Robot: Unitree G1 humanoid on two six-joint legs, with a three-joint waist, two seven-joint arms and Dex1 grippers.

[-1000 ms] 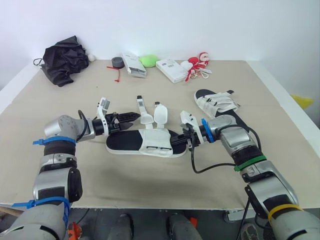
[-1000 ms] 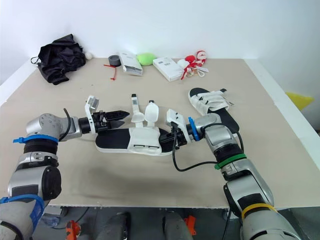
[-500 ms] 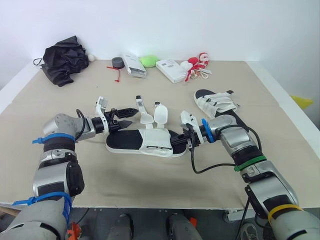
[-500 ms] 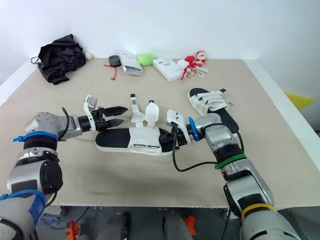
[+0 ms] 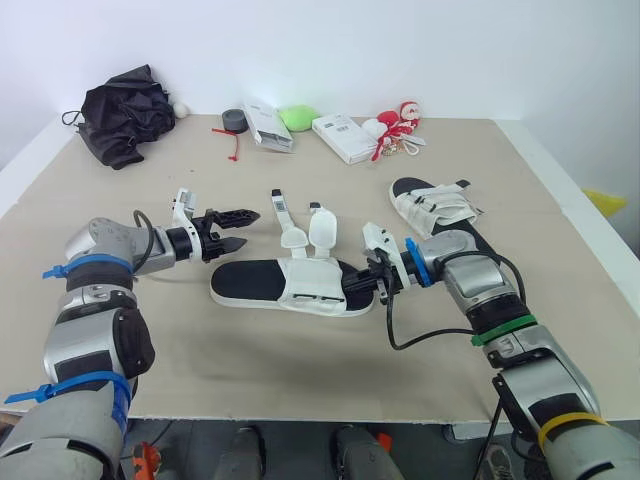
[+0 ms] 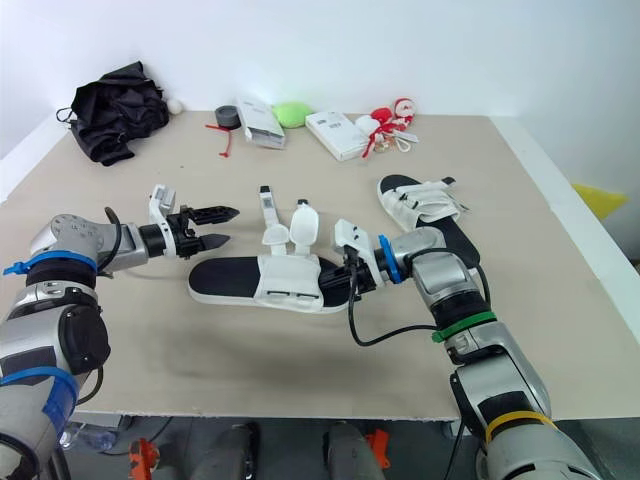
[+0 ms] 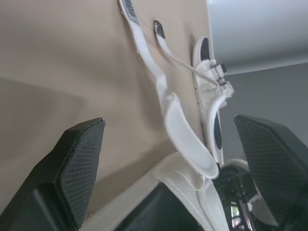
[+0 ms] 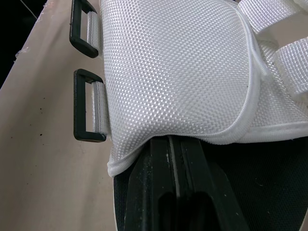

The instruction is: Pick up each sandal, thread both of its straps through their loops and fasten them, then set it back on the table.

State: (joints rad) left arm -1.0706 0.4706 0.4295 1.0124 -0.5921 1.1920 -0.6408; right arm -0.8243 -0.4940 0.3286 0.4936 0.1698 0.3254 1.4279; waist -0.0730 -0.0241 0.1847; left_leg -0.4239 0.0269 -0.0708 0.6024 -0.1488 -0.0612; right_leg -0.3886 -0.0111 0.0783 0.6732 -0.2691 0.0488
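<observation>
A sandal (image 5: pixel 290 285) with a black sole and a white upper lies mid-table, its two white straps (image 5: pixel 300 228) unfastened and spread toward the far side. Two black loops (image 8: pixel 86 113) hang off the upper's near side. My right gripper (image 5: pixel 368 283) is shut on the sandal's right end, its fingers (image 8: pixel 175 192) pressed together under the white upper. My left gripper (image 5: pixel 243 228) hovers open and empty to the left of the straps, its fingers (image 7: pixel 79 163) wide apart. A second sandal (image 5: pixel 435 210) lies at the right, behind my right forearm.
Along the back edge sit a black cloth bundle (image 5: pixel 125 115), a tape roll (image 5: pixel 235 121), two white boxes (image 5: pixel 340 138), a green lump (image 5: pixel 298 118) and a red-and-white toy (image 5: pixel 395 125). The table's right edge (image 5: pixel 570 210) runs close to the second sandal.
My left gripper has drawn back to the left, away from the straps, and its fingers have spread apart. The right gripper and the sandal have stayed put.
</observation>
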